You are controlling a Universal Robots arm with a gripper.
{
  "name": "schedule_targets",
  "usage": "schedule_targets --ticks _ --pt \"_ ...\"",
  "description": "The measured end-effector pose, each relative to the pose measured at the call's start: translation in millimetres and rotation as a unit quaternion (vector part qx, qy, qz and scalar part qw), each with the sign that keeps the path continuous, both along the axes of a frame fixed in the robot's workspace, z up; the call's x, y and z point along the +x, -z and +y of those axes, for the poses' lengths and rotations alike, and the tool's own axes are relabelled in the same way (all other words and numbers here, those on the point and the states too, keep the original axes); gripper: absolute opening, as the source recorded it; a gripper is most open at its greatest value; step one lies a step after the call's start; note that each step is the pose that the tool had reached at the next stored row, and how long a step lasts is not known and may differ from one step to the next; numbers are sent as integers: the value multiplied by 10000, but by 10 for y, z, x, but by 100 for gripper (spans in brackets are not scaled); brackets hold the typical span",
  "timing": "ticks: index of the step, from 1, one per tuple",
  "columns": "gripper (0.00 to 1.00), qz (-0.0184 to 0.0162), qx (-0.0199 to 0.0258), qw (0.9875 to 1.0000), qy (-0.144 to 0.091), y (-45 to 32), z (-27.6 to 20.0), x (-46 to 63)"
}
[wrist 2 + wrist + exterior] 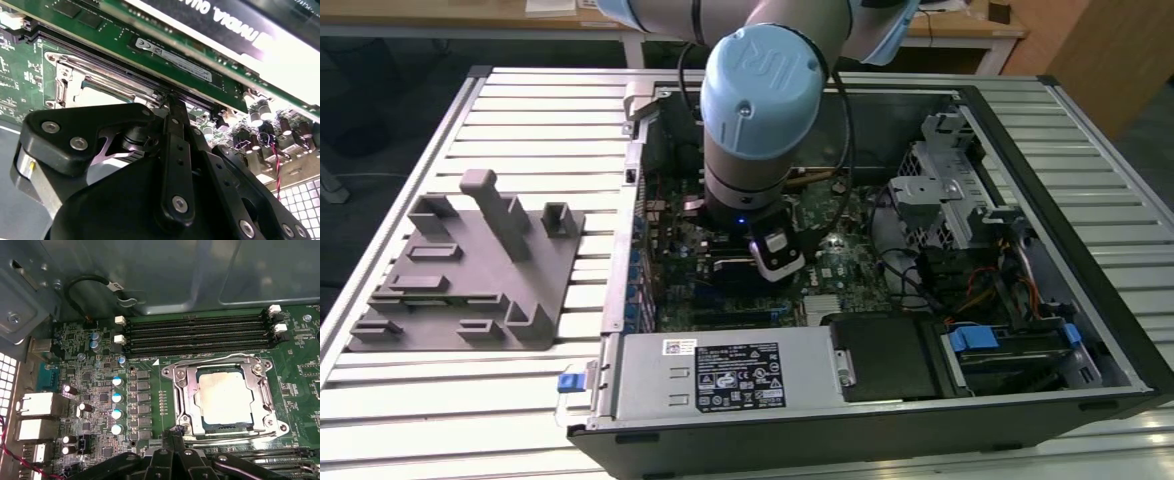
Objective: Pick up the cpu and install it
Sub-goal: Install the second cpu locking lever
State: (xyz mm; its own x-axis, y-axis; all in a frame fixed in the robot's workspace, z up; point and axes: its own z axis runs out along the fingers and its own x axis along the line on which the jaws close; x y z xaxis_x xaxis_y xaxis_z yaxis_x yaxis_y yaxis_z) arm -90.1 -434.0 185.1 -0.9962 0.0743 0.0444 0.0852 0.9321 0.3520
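The cpu (223, 398) is seen seated inside the metal socket frame (182, 390) on the motherboard (150, 340), so placement is judged done, while the gripper (172, 437) is poised just beside the frame, fingers drawn together on nothing

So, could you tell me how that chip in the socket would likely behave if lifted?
The chip looks flat and rigid, so probably stiff and light. Its smooth metal top may be slippery. Sitting flush inside the socket frame, it likely offers little edge to grip.

The cpu (223, 398) lies in the socket frame (182, 402).
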Motion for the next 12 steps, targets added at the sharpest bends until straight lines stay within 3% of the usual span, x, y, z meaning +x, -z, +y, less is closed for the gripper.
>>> schedule_targets --ticks 12 --pt "11 -1 2 10000 5 13 7 -9"
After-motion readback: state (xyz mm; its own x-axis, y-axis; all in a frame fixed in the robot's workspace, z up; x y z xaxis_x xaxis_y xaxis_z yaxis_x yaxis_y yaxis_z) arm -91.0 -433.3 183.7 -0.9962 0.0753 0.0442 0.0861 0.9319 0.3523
